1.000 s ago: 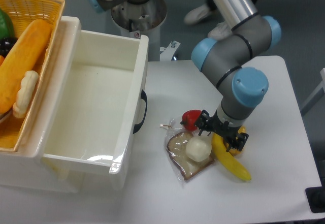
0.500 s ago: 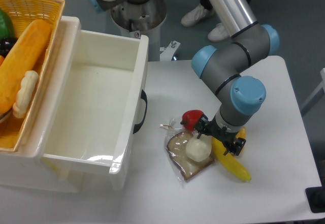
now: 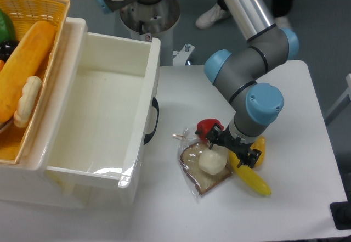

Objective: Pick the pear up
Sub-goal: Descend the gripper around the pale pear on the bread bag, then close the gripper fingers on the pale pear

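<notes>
Camera view, landmark: white bin. One pear, right of the bin, resting on one bagged bread slice, bare counter beyond. One red fruit, one banana adjoining. Claw directly above the pear's right side; it is open and empty.

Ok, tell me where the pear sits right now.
The pear lies on the bagged bread slice right of the white bin, just below the gripper, between red fruit and banana.

No readable text, labels, brands or numbers anywhere in view; nothing legible near fingers either.
</notes>
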